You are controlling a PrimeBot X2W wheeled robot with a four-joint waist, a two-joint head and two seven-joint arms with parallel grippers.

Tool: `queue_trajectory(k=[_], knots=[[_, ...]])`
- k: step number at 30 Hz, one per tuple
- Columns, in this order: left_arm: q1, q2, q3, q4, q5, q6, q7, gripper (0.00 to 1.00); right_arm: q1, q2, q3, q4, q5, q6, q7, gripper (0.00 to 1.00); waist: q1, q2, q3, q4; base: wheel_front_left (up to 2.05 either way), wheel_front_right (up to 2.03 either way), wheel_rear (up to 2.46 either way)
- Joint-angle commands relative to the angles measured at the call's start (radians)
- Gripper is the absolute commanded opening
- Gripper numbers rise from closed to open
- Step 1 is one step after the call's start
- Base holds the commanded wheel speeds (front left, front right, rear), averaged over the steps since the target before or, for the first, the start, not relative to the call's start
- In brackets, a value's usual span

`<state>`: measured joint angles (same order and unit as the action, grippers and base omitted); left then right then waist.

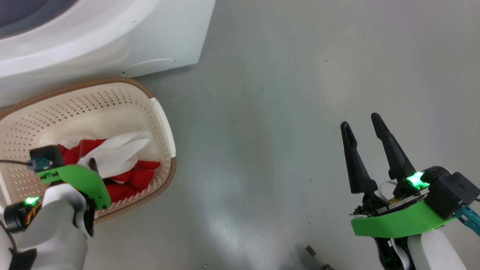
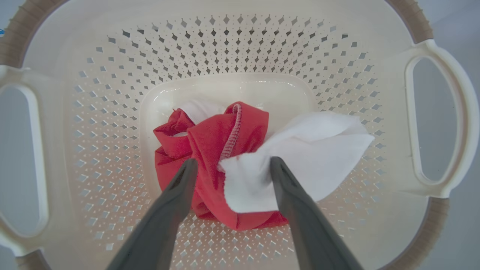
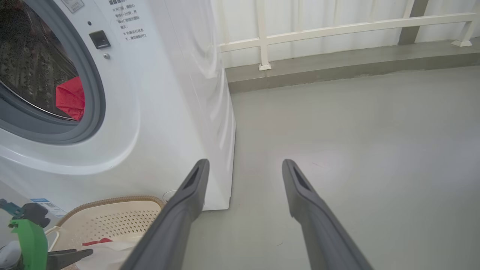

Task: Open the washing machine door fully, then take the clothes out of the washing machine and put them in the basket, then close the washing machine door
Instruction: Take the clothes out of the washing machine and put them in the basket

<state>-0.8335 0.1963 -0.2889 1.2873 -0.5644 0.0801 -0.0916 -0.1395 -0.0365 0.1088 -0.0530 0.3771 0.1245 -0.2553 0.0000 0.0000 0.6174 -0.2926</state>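
- clothes (image 2: 210, 142): red/white bundle lies on the bottom of the basket (image 2: 225, 45), near the middle.
- Long axis runs across the basket; white panel points at one handle (image 2: 467, 123).
- left claw (image 2: 232, 160) open, fingers astride the bundle.
- More red cloth (image 3: 71, 98) inside the washing machine (image 3: 168, 112), so I'd say unloading isn't done; door closing also left.
- right claw (image 3: 243, 161) open, empty, over the floor (image 3: 356, 131).

— What does the right gripper (image 1: 360, 120) look like?
— Two long, tapering dark fingers (image 1: 356, 165) on a bright green bracket (image 1: 397, 225), with a glowing green light (image 1: 417, 180) and a black boxy module (image 1: 453, 195) with a teal plug (image 1: 470, 219).
— And the other side?
— A second green bracket (image 1: 80, 180), a white forearm shell (image 1: 56, 228) and a thin dark cable (image 1: 15, 162).
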Motion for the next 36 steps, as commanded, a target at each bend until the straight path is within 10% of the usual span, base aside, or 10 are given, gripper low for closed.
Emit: queue_trajectory(k=[1, 23, 36], knots=[[-0.011, 0.029, 0.018, -0.005, -0.004, 0.007, -0.016, 1.00, -0.012, -0.014, 0.019, -0.020, 0.006, 0.006, -0.006, 1.00, 0.0000, 0.0000, -0.001, 0.002, 0.00, 0.00, 0.00], [-0.016, -0.003, 0.012, -0.039, -0.026, -0.055, -0.149, 1.00, 0.006, -0.014, -0.010, 0.002, -0.008, 0.006, -0.006, 1.00, 0.0000, 0.0000, -0.114, 0.075, 0.00, 0.00, 0.00], [0.071, -0.016, 0.029, -0.282, 0.004, -0.042, -0.170, 1.00, 0.044, -0.014, -0.037, 0.017, -0.021, 0.006, -0.006, 1.00, 0.0000, 0.0000, -0.222, 0.108, 0.00, 0.00, 0.00]])
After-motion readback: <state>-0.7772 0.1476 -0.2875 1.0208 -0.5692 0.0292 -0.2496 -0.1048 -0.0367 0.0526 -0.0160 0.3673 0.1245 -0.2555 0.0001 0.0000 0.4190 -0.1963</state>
